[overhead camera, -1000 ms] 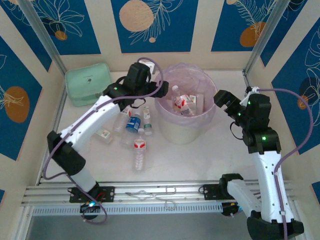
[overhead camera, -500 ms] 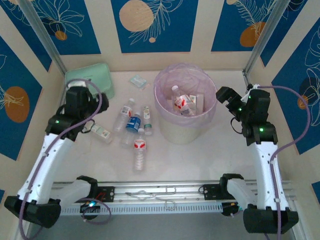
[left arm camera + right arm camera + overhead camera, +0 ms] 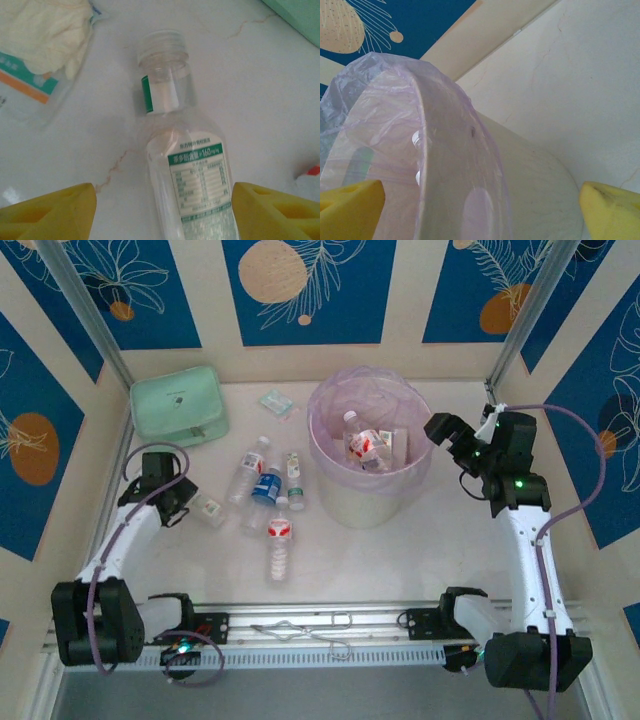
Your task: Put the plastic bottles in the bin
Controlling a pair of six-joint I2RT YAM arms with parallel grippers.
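Note:
A clear bottle with a green label (image 3: pixel 186 165) lies on the table with its white cap pointing away. It lies between the yellow fingertips (image 3: pixel 50 212) of my open left gripper (image 3: pixel 162 215), low at the table's left (image 3: pixel 185 500). Several more plastic bottles (image 3: pixel 266 486) lie loose left of the bin, one with a red label (image 3: pixel 281 530). The white bin (image 3: pixel 365 505) with its pink liner holds a few bottles (image 3: pixel 365 445). My right gripper (image 3: pixel 440 430) hangs open beside the bin's right rim (image 3: pixel 435 165), nothing held.
The mint-green zip pouch (image 3: pixel 178 405) sits at the back left, close to my left arm. A small tissue packet (image 3: pixel 35 50) lies near the green-label bottle, and another packet (image 3: pixel 277 402) lies behind the bottles. Walls enclose the table on three sides.
My left arm has swung back from the bin to the table's left side and dropped low over the green-label bottle. The right gripper has edged slightly toward the bin.

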